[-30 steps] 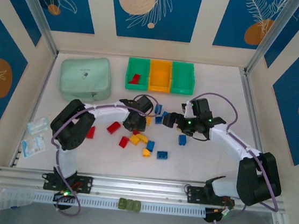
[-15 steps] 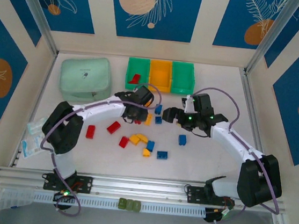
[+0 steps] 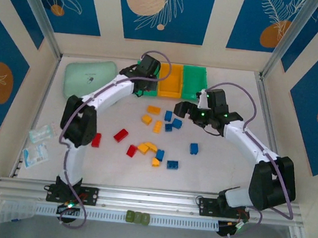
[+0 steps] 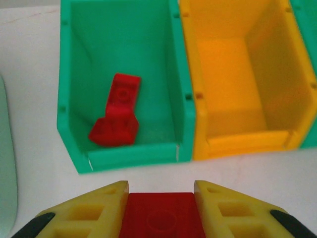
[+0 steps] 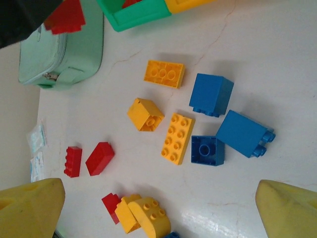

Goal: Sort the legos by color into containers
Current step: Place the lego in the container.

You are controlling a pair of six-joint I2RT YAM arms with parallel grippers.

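Note:
My left gripper point(image 4: 161, 191) is shut on a red lego point(image 4: 162, 215) just short of the left green container point(image 4: 133, 154), which holds two red legos point(image 4: 116, 116). From above, that gripper point(image 3: 147, 74) covers that container, beside the orange container point(image 3: 171, 80) and the right green container point(image 3: 194, 81). My right gripper point(image 5: 159, 191) hangs open and empty above yellow legos point(image 5: 177, 137) and blue legos point(image 5: 210, 94). The top view puts it point(image 3: 184, 109) over the right of the loose pile, where red legos point(image 3: 121, 135), yellow ones point(image 3: 147, 147) and blue ones point(image 3: 172, 165) lie scattered.
A pale mint lidded box point(image 3: 89, 79) sits left of the containers. Two clear plastic packets point(image 3: 36, 144) lie near the table's left edge. Metal frame posts stand at both back corners.
My left gripper has carried the red lego from the pile back to the left green container. My right gripper has drifted up and back, still open.

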